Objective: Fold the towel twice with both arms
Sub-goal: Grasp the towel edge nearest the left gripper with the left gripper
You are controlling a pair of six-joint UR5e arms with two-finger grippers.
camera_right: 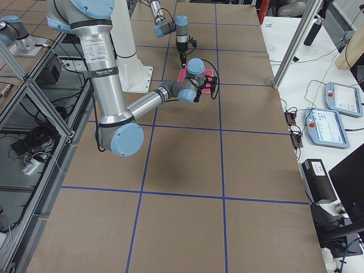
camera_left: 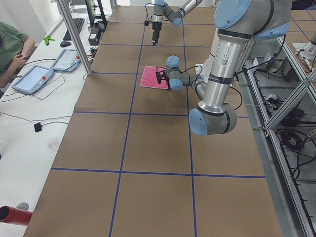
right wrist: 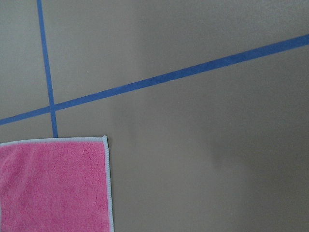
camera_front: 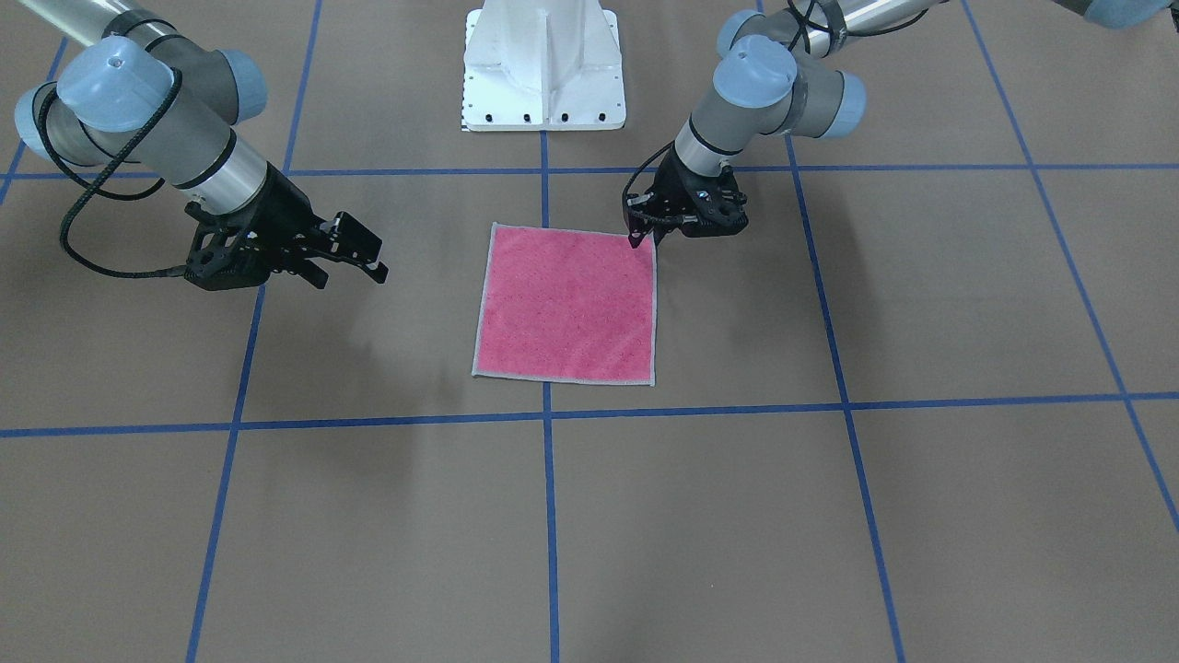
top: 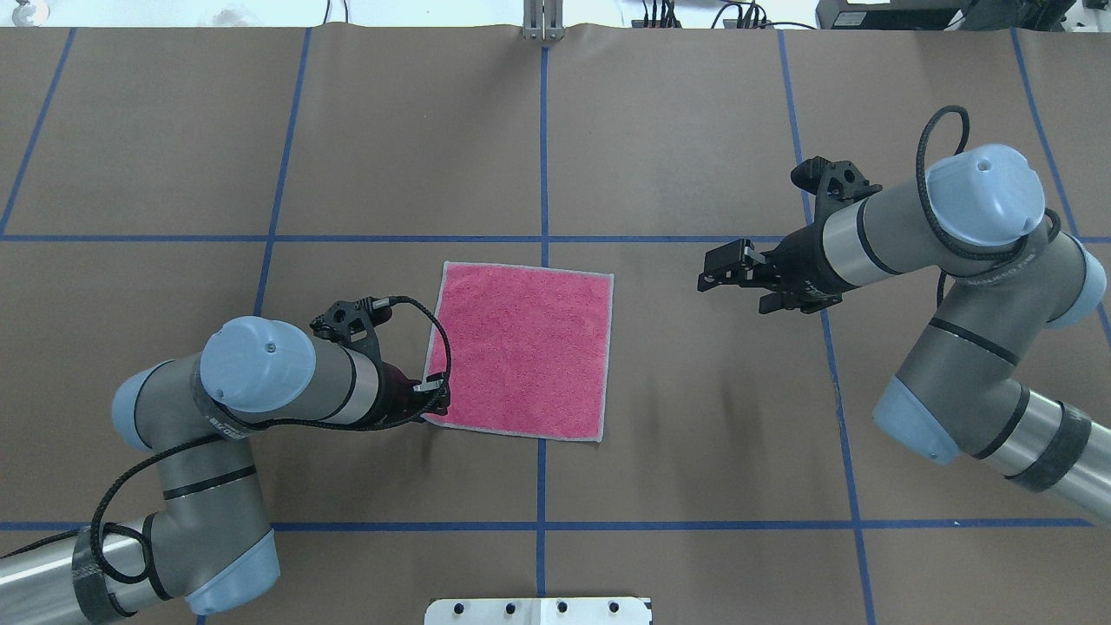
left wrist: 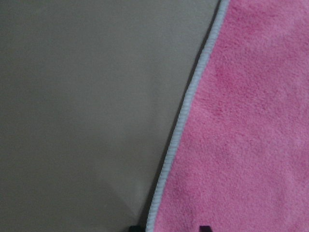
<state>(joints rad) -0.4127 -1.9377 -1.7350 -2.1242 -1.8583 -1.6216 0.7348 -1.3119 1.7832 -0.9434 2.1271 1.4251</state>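
The left arm (top: 260, 382) reaches in low, placing the left gripper (top: 437, 398) at the 7 o'clock corner of the towel (top: 521, 351). The towel lies flat, pink face up, at the centre of the table (top: 694, 130). The left wrist view shows the fingertips (left wrist: 203, 228), slightly apart astride the grey edging; whether they pinch the cloth cannot be told. The right gripper (top: 719, 267), jaws spread, hovers at the towel's 3 o'clock, well apart. Blue tape lines (top: 542, 156) grid the brown surface. The exterior left view shows a seated person (camera_left: 10, 47).

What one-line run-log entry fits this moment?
stage: before first fold | towel: flat, pink face up | left hand: open at towel corner | right hand: open, clear of towel
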